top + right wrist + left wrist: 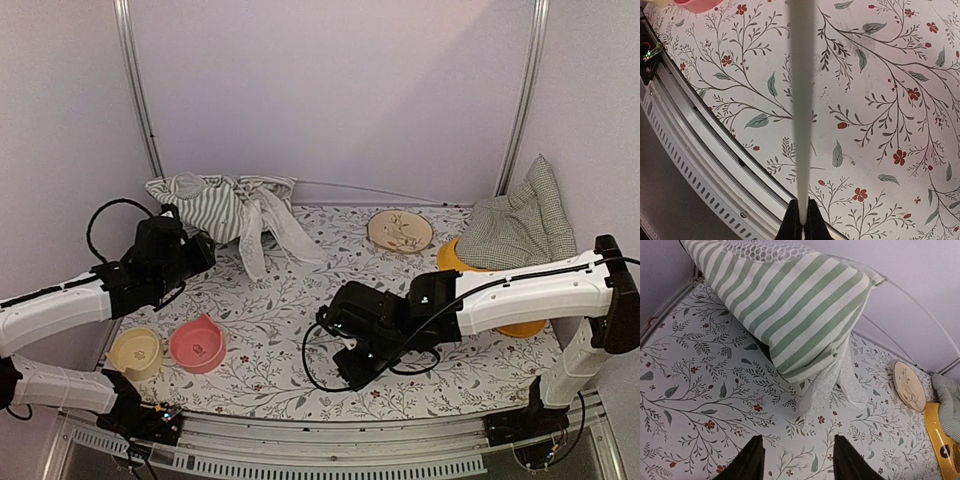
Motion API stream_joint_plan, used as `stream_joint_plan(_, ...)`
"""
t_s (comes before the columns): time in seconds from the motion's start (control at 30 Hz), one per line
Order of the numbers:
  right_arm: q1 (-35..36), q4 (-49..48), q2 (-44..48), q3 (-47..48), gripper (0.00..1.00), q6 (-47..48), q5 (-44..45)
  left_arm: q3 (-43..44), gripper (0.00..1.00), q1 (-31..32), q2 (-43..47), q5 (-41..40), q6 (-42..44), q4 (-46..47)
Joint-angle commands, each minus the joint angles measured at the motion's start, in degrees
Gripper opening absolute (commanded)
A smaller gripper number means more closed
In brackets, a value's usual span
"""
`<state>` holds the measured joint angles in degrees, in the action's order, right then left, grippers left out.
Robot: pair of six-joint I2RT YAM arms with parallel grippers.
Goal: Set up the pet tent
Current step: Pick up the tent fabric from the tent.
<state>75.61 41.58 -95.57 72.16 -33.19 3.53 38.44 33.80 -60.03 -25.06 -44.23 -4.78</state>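
Observation:
The pet tent [215, 205] lies collapsed at the back left, green-and-white striped fabric with a white lace curtain [285, 230] trailing to its right. The left wrist view shows the tent [790, 305] just ahead, with a thin white pole [920, 305] arching behind it. My left gripper [200, 250] is open and empty, its gap [799, 440] over bare cloth short of the curtain [840, 380]. My right gripper [350, 375] is low near the table's front edge, shut [801, 202] on a thin white pole [801, 100] that runs straight out from its jaws.
A pink bowl [197, 345] and a pale yellow bowl [135, 352] sit front left. A round beige plate [400, 231], an orange bowl [455, 258] and the gingham cushion [520, 225] are at the back right. The metal front rail [700, 150] lies beside my right gripper.

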Motion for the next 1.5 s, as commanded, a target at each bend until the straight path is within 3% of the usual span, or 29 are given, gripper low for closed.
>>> stream_joint_plan(0.0,-1.43,-1.77,0.39,2.15,0.00,1.26,0.97,-0.86,0.46,-0.58,-3.73,-8.29,7.79,7.40)
stream_joint_plan(0.23,-1.98,-1.32,0.03,2.65,0.00,1.96,-0.02,-7.26,0.54,-0.40,-10.16,-8.23,22.52,31.41)
stream_joint_plan(0.3,-2.09,-1.12,0.03,2.78,0.00,2.14,-0.10,-8.63,0.63,-0.61,-11.24,-6.72,25.13,36.58)
stream_joint_plan(0.4,-2.28,-0.92,0.19,2.98,0.00,2.26,-0.26,-10.44,0.54,-0.70,-13.75,-3.52,32.04,45.32)
stream_joint_plan(0.67,-2.70,-0.77,0.54,3.10,0.00,2.84,-0.20,-19.12,0.57,-0.52,-23.41,-4.77,49.61,76.77)
stream_joint_plan(0.97,-3.49,-0.16,0.82,3.33,0.00,3.48,-0.21,-15.77,0.52,-2.94,-31.51,-0.21,55.05,81.95)
stream_joint_plan(1.47,-3.84,0.83,1.35,3.10,0.00,2.87,-0.04,-8.05,0.46,-8.33,-35.45,8.93,51.09,71.45)
